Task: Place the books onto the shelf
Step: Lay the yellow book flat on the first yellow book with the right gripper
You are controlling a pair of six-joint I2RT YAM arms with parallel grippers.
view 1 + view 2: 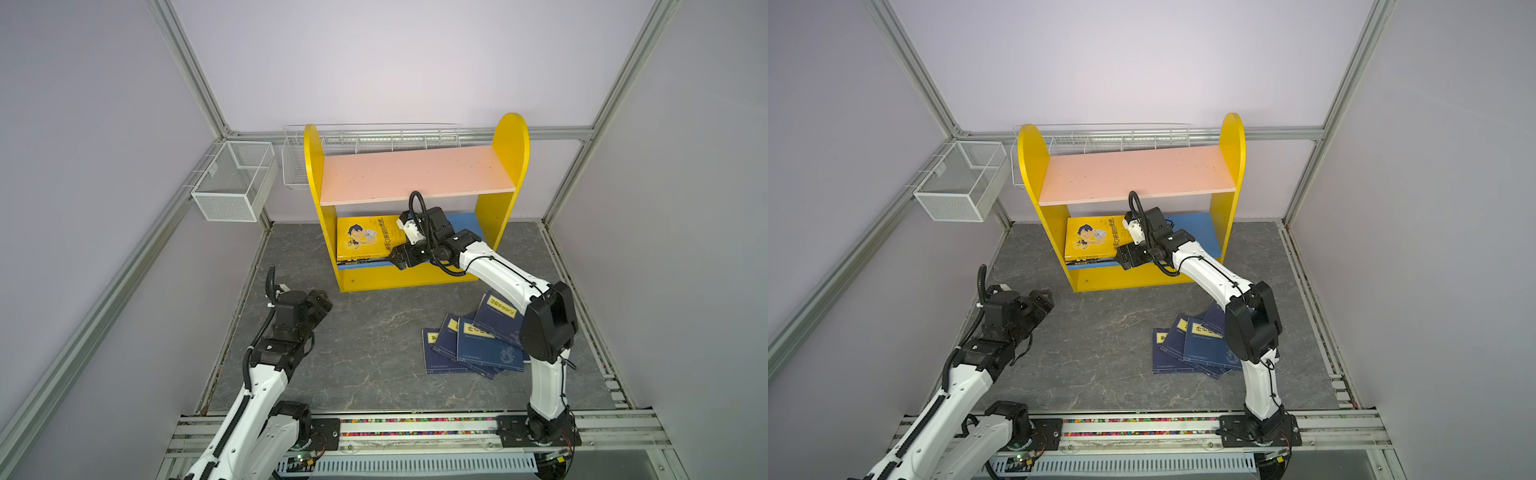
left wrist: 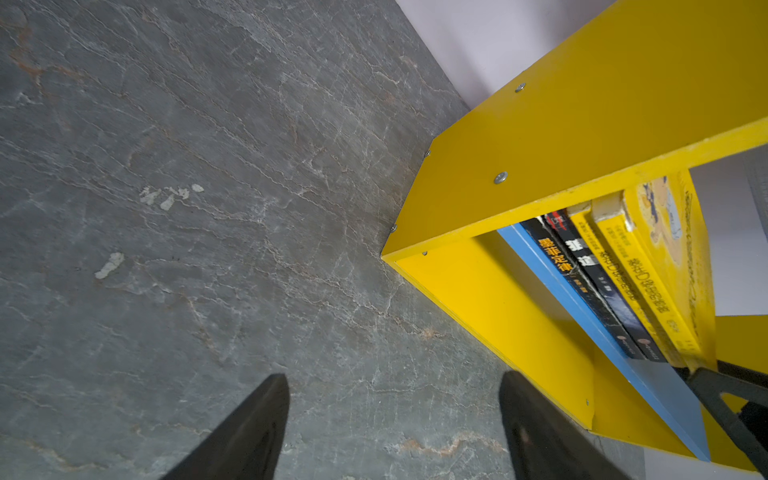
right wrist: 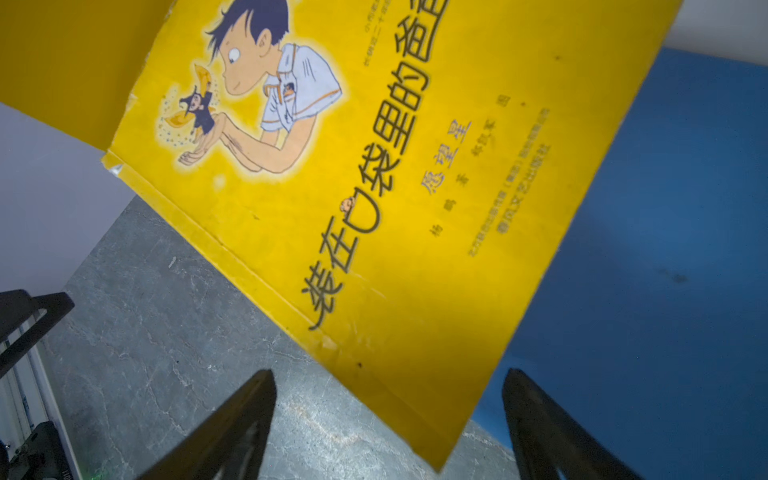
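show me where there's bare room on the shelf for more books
Bare: the whole pink upper board, and the blue lower board right of the book stack. Crowded: the lower board's left end, where that stack lies with the right end effector at its corner.

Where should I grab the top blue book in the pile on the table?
Take the top blue book by its near right corner, which seems to jut past the books below. It lies flat, so bring the right hand in low from the front, one finger sliding under the cover.
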